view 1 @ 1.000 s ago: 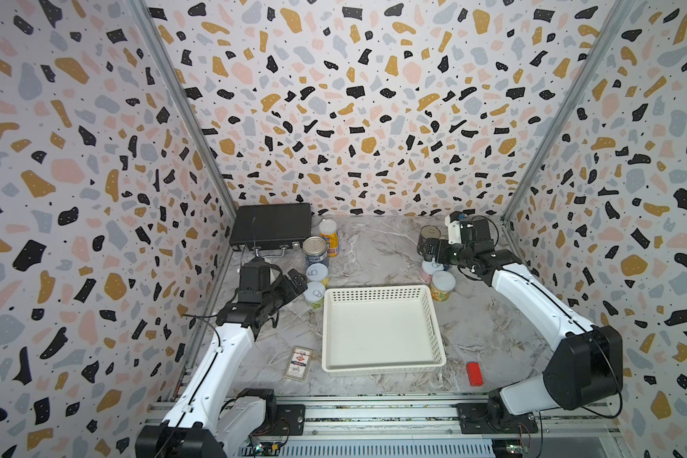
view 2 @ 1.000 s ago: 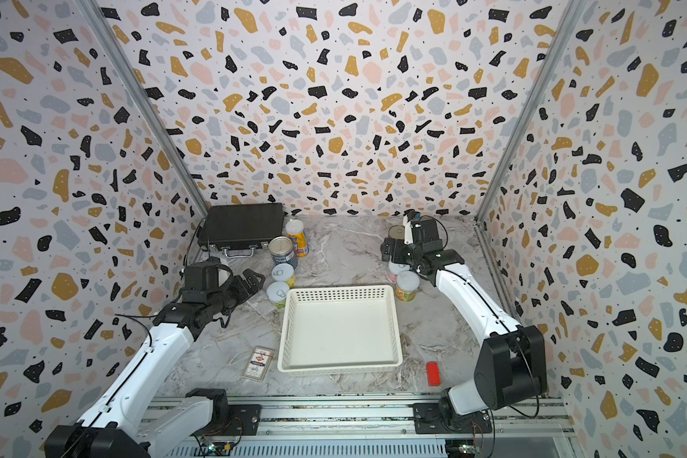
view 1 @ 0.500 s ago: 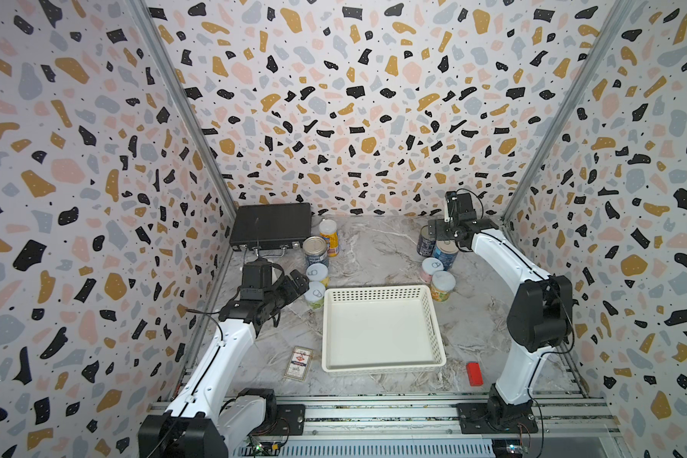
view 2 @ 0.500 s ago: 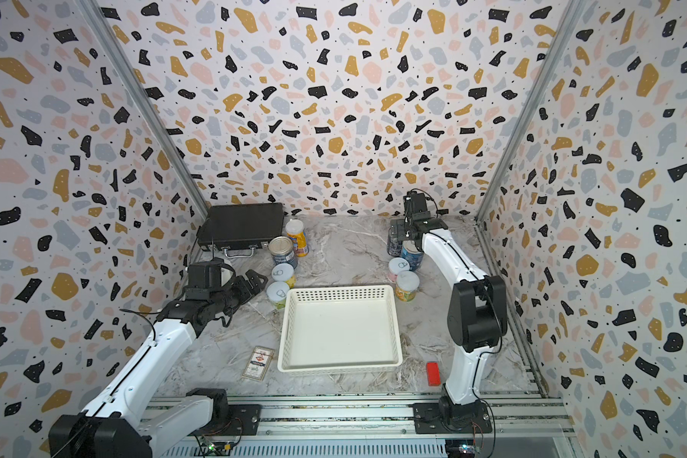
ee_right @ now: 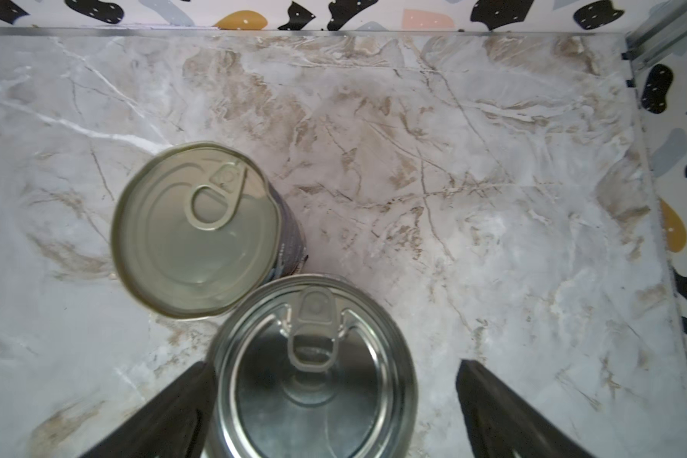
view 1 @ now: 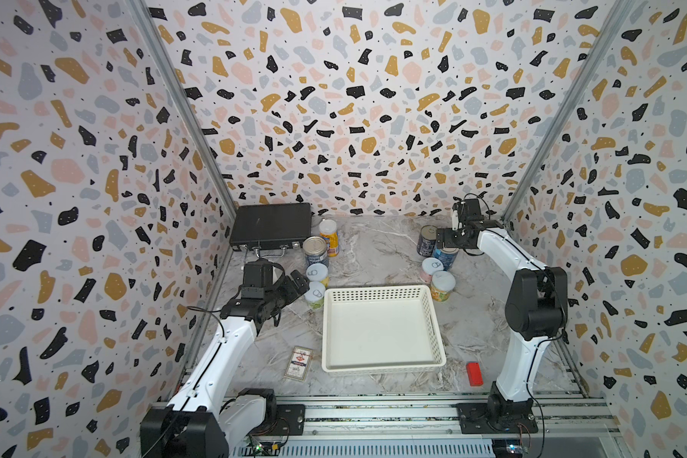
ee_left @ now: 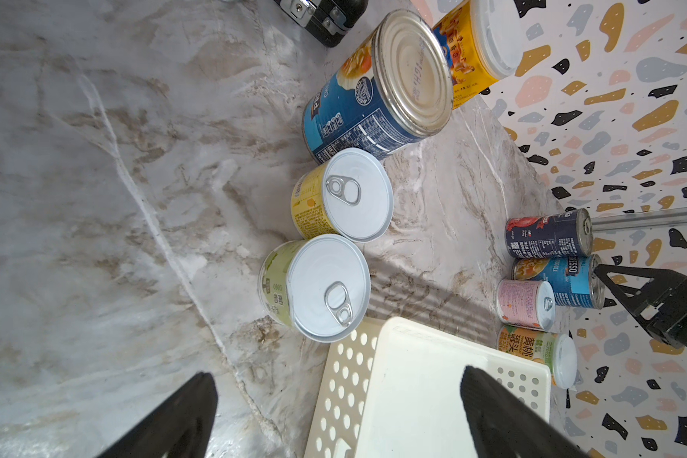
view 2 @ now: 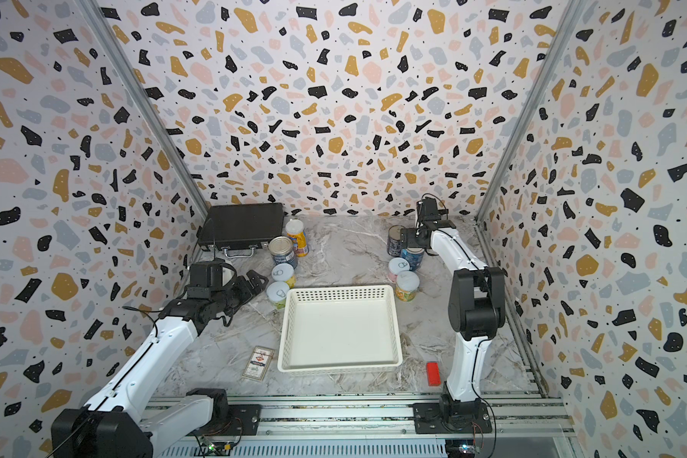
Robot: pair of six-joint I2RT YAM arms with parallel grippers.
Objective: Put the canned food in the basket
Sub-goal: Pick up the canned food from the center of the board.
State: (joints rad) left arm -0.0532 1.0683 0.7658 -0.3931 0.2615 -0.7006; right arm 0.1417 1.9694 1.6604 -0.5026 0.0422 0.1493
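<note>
- We see the basket (view 1: 377, 329) at the lower middle of both top views. All eight cans stand outside it.
- Four stand in a row off its upper left corner: a tall yellow can (view 1: 329, 237), a big blue can (view 1: 315, 251), a small yellow can (view 1: 317, 273) and a green can (view 1: 315, 294). The green can is just beside the basket's corner.
- Four more stand off its upper right corner: a dark can (view 1: 426, 240), a light blue can (view 1: 445, 257), a pink can (view 1: 431, 269) and an orange-and-green can (view 1: 442, 285).
- Our left gripper (view 1: 299, 284) hangs just left of the green can, jaws spread wide, holding nothing.
- Our right gripper (view 1: 447, 244) sits over the light blue can, jaws spread wide. In its wrist view the can's metal top shows between the fingers, with a gap on one side.
- A black case (view 1: 270, 226) lies at upper left, a card box (view 1: 299, 363) left of the basket and a red block (view 1: 474, 373) at lower right.
</note>
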